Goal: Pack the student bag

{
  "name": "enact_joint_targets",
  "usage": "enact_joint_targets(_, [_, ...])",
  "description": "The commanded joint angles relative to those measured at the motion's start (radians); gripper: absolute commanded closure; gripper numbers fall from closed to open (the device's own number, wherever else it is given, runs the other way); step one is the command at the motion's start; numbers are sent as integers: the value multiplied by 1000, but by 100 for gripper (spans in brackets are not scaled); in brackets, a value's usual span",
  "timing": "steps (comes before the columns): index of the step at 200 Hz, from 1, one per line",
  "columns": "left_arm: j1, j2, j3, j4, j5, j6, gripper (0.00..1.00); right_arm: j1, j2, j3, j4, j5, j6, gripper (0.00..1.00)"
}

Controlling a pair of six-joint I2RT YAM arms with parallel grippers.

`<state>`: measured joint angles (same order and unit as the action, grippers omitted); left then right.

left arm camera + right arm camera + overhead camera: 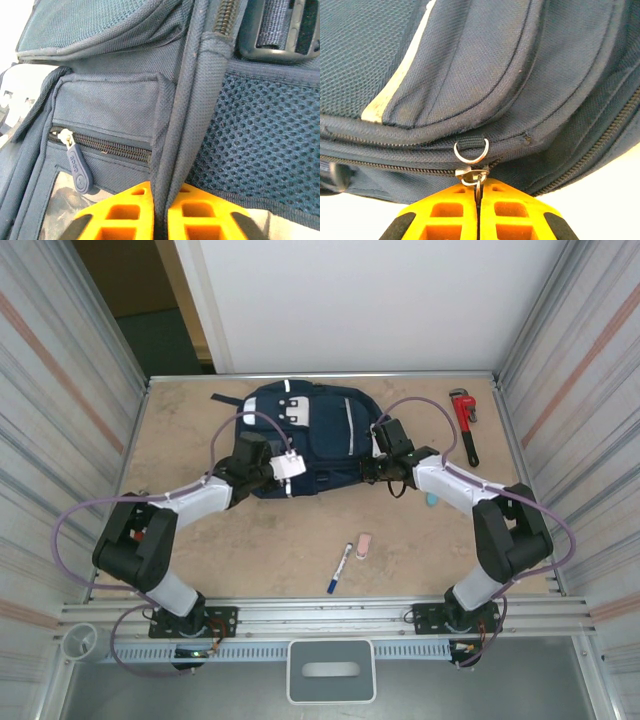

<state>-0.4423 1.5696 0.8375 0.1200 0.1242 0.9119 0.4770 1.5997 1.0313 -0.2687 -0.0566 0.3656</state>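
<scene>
Lying flat in the upper middle of the top view, the student bag [305, 435] rests on the bench [200, 540] with its white stripes facing up. At the bag's lower left edge the left fingers [285, 468] are pressed together on it. Seen from the left wrist, these orange fingers [145, 217] pinch a raised fabric seam [172, 150] that runs up the frame between a zipped pocket (its blue rubber tab [79, 167] hangs at lower left) and a mesh pocket [260, 145]. At the bag's lower right edge, the right fingers [375, 468] are closed on a metal zipper pull [476, 180] just below its ring, as the right wrist view shows at bottom centre. Farther out on the bench lie a red wrench [465, 425] at upper right, a pink eraser [363, 545] and a marker [340, 567] at lower centre.
</scene>
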Motion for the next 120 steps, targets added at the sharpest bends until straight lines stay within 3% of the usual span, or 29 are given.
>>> enact_joint_targets(1, [36, -80, 10, -71, -21, -69, 66, 17, -58, -18, 39, -77, 4, 100])
enact_joint_targets(21, [23, -167, -13, -61, 178, -145, 48, 49, -94, -26, 79, -134, -4, 100])
enact_joint_targets(39, [-34, -214, -45, -1, 246, -158, 39, 69, -128, -28, 98, -168, -3, 100])
enact_joint_targets(70, [-143, -155, 0, 6, 196, -100, 37, 88, -170, -22, 114, -213, 12, 100])
enact_joint_targets(120, [-200, 6, 100, 60, 62, -49, 43, 108, -185, -5, 120, -285, 29, 100])
